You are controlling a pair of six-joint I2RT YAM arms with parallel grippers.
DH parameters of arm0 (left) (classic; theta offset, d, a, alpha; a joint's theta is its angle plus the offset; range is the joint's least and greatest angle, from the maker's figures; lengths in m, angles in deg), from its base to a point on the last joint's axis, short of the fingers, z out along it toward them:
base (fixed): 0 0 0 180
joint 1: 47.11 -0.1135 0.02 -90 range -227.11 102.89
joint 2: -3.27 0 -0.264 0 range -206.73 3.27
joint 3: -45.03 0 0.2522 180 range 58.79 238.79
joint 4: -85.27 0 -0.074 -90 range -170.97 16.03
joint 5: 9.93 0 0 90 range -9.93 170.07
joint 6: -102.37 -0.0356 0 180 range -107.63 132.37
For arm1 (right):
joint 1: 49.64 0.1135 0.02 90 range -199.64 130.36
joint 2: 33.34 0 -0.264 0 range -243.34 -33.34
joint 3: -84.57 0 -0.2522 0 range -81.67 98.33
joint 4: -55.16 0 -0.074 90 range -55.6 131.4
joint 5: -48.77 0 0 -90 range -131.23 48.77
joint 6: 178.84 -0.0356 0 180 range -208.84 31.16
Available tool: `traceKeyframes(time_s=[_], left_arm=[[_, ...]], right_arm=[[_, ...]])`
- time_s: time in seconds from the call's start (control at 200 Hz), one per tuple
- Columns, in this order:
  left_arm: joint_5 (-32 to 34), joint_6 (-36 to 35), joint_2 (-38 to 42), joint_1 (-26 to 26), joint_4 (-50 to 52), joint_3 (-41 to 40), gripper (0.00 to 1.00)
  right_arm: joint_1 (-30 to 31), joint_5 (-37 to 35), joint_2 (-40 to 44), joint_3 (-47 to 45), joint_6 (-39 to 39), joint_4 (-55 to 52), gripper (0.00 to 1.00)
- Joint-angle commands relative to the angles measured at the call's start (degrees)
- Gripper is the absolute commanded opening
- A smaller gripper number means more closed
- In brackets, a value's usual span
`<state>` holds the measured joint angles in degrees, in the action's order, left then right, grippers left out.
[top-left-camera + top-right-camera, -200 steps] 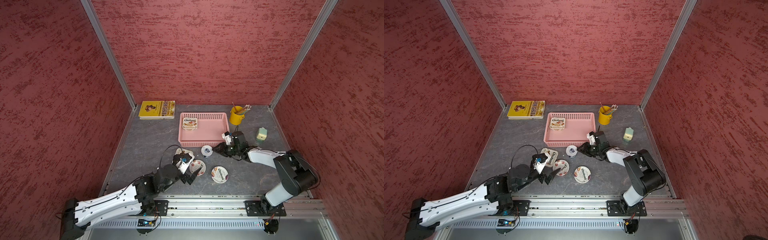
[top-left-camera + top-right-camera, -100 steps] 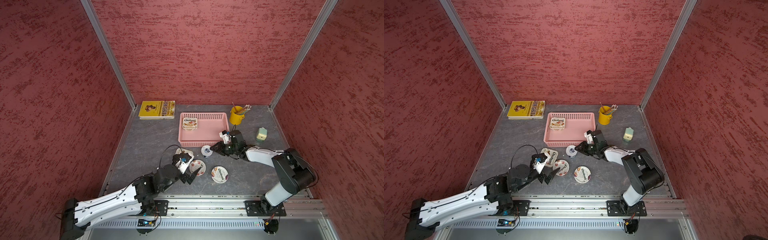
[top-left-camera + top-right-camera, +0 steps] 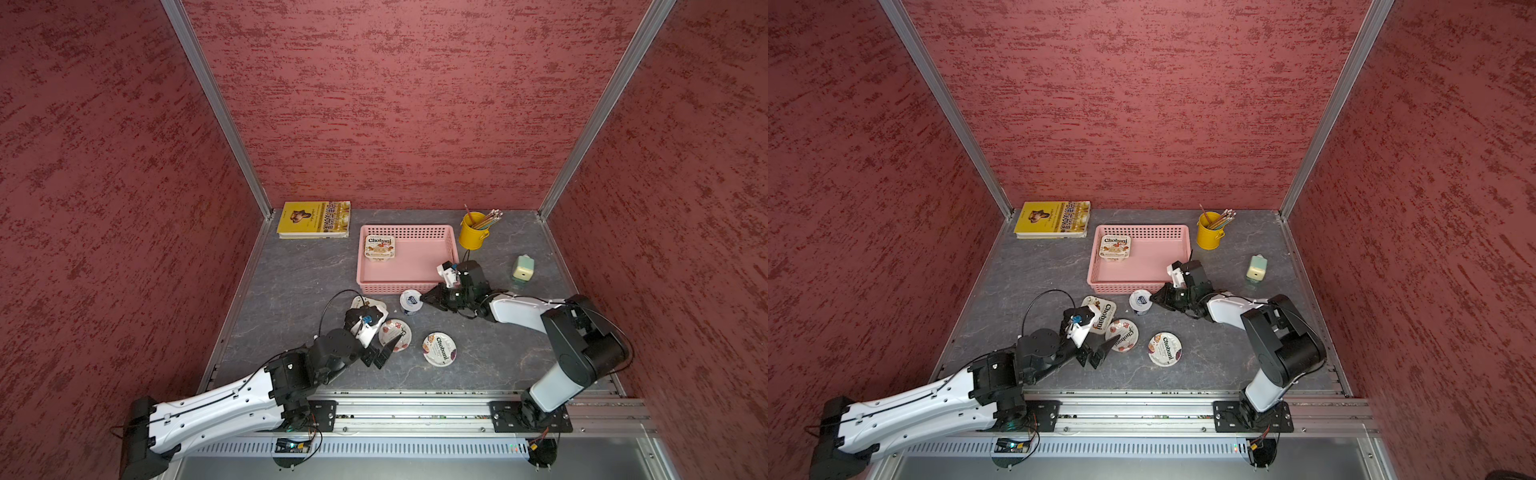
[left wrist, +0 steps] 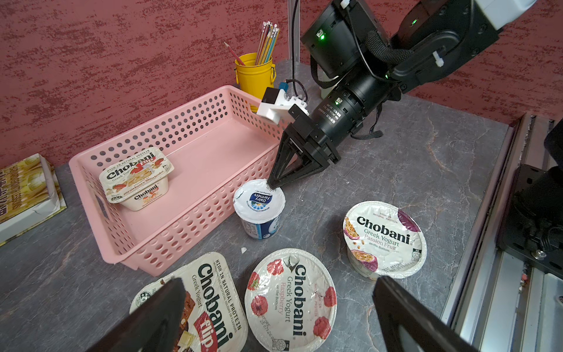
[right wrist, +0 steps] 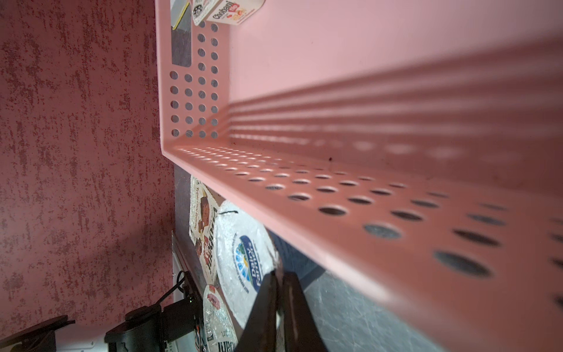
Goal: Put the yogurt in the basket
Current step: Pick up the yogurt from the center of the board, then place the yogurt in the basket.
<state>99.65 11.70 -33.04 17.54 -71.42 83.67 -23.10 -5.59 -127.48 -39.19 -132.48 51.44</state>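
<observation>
"Dairy Farmers" is on the small cup. Around it in a top view:
- cup at eleven o'clock: "Chobani flip"
- cup at nine o'clock: "Chobani flip"
- cup at seven o'clock: "Chobani Raspberry"
- cup at five o'clock: "Chobani Passion Fruit"

The book title is perhaps Chinese and unreadable.

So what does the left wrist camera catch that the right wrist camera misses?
Only the left wrist view: the yellow pencil bucket, and the right gripper seen from outside, its tip at the rim of the small cup. Only the right wrist view: a close look at that gripper's fingers, pressed nearly together at the lid's edge. Both: the pink basket, the cup inside it, and the small cup.
</observation>
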Motion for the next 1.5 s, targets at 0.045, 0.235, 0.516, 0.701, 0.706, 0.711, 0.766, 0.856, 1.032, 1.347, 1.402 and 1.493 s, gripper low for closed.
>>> traceKeyframes(time_s=[0.045,0.235,0.516,0.701,0.706,0.711,0.766,0.856,1.032,1.347,1.402,1.493], left_arm=[[0.3,0.7,0.7,0.2,0.9,1.0,1.00],[0.4,0.7,0.9,0.2,1.0,1.1,1.00],[1.1,0.5,1.9,0.2,1.4,1.1,1.00],[2.7,0.5,3.7,0.2,3.3,1.1,1.00],[2.8,0.4,3.8,0.2,3.3,1.2,1.00],[2.8,0.4,3.9,0.2,3.4,1.2,1.00],[3.5,0.4,4.9,0.2,3.9,1.1,1.00],[4.1,0.1,6.5,0.2,4.4,1.0,1.00],[4.8,-0.2,7.3,0.2,5.3,1.2,1.00],[6.3,-1.3,7.2,-0.5,6.8,2.6,1.00],[6.4,-1.3,7.5,-0.9,7.6,3.2,1.00],[6.3,-1.3,8.0,-1.3,8.5,3.6,1.00]], right_arm=[[0.4,-0.9,0.0,1.4,0.3,0.5,0.01],[0.5,-0.6,1.7,1.6,0.7,-1.1,0.00],[0.5,0.5,7.6,2.4,1.2,-5.2,0.00],[0.5,0.4,13.7,4.2,1.6,-10.0,0.00],[0.5,0.4,13.8,4.2,1.6,-10.1,0.00],[0.5,0.3,13.9,4.3,1.7,-10.2,0.00],[0.5,0.2,14.9,5.5,1.8,-11.5,0.00],[0.5,-0.2,14.7,8.2,2.2,-13.2,0.00],[0.6,1.0,7.8,14.9,1.9,-11.8,0.00],[1.6,2.2,-9.0,30.2,2.9,-11.6,0.00],[1.8,2.1,-11.5,32.3,2.7,-11.4,0.00],[2.2,1.8,-15.0,35.2,2.4,-11.0,0.00]])
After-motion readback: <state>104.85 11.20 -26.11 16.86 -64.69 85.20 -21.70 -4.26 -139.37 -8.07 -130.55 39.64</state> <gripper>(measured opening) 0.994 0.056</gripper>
